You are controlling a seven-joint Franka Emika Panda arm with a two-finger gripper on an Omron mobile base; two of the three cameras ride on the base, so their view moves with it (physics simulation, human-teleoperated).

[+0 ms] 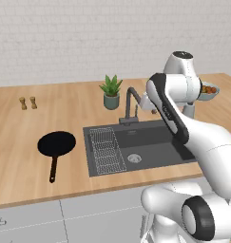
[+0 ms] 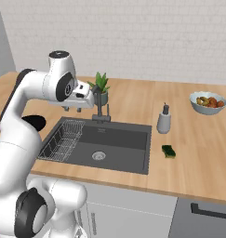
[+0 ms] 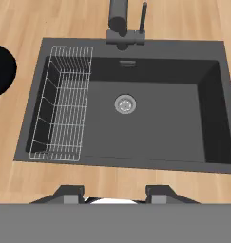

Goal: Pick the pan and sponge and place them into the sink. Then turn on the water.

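The gripper (image 2: 72, 109) hung in the air above the sink (image 1: 174, 137), just in front of the faucet (image 1: 131, 102), pointing down into the basin. Its two fingertips (image 3: 69, 193) stood a little way apart with nothing between them. Straight below it lay the bare dark floor of the basin, with the round drain (image 3: 125, 104) under it and the wire rack (image 3: 64, 102) off to its left. The pan (image 1: 56, 144) sat flat on the wooden counter (image 1: 22, 166) well to the left of the gripper, beyond the rack side of the sink, its handle towards the counter's front edge. The sponge (image 2: 169, 151) lay on the counter to the gripper's right, just past the sink's right rim, in front of the soap bottle (image 2: 164, 119). A potted plant (image 1: 110, 91) stood behind the faucet.
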